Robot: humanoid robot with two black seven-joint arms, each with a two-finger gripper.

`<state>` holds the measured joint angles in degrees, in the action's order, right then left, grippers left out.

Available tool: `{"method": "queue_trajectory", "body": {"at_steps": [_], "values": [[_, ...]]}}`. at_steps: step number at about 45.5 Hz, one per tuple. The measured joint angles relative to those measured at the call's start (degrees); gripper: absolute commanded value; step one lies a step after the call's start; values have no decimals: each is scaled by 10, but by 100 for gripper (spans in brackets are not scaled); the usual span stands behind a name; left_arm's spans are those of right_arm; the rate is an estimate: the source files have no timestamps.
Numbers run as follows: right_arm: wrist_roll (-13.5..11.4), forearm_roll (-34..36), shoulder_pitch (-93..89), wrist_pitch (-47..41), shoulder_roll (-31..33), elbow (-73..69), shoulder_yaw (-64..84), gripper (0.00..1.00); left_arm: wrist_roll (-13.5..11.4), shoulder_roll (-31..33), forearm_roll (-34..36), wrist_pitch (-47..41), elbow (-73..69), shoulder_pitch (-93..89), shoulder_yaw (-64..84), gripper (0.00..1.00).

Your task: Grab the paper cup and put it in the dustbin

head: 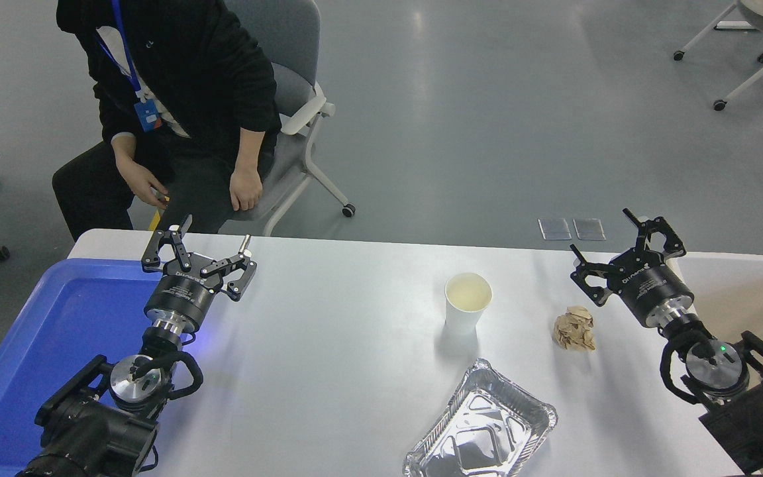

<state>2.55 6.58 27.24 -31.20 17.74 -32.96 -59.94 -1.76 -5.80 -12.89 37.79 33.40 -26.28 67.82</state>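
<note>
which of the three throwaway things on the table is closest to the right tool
The crumpled brown paper ball, lying just left of the right tool; cup and foil tray sit farther off.

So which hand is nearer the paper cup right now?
Right. The right hand is open beyond the crumpled paper ball, right of the paper cup. The left hand is farther, by the blue tray.

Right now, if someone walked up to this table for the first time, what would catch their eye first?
Probably the two black grippers, both open: the left gripper over the blue tray at the table's left, the right gripper by the beige dustbin at the right edge. Between them the paper cup stands upright mid-table, with a crumpled brown paper ball to its right and a shiny foil tray nearer the camera. A person sits at the far side.
</note>
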Motion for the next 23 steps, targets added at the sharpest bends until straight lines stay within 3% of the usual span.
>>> {"method": "queue_trajectory", "body": {"at_steps": [23], "values": [[0,0,-1,0,2,-4,2,100,-3,0,-1,0,0,0,0,99]]}}
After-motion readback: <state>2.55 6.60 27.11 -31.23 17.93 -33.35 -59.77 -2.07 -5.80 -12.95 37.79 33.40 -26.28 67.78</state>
